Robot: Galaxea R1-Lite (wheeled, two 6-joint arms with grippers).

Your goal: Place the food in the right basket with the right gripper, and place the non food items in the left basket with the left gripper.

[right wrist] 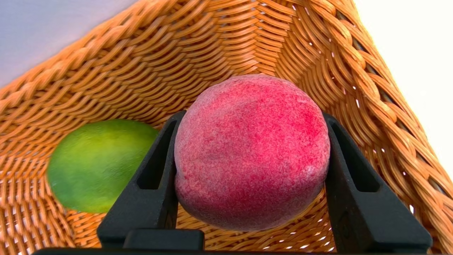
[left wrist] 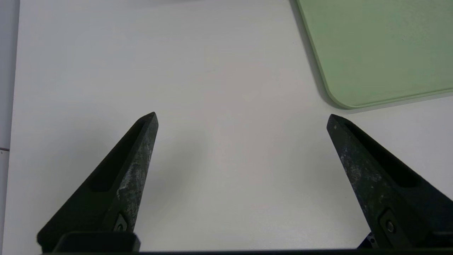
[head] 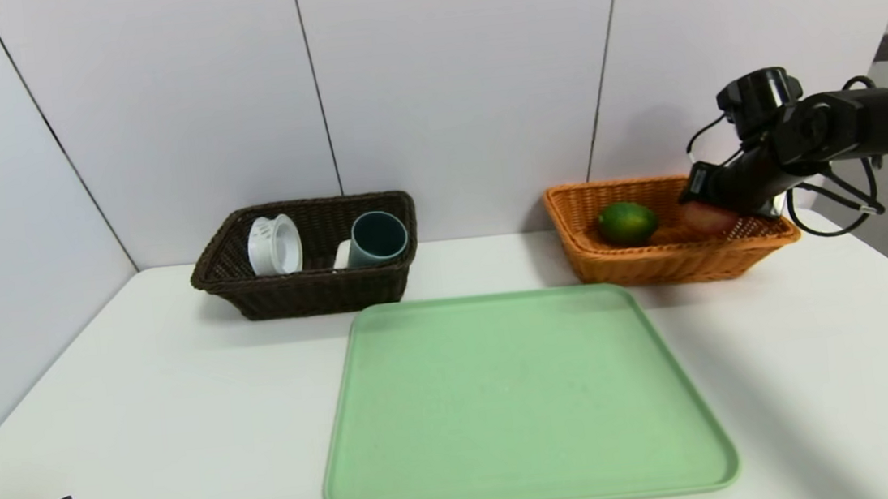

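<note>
Right wrist view: the right gripper, at centre, holds a round, fuzzy pink-red peach between its fingers, over the orange basket's floor. Beside them, centre left, lies a glossy green citrus. Head view, lower left: the left gripper waits wide open.
</note>
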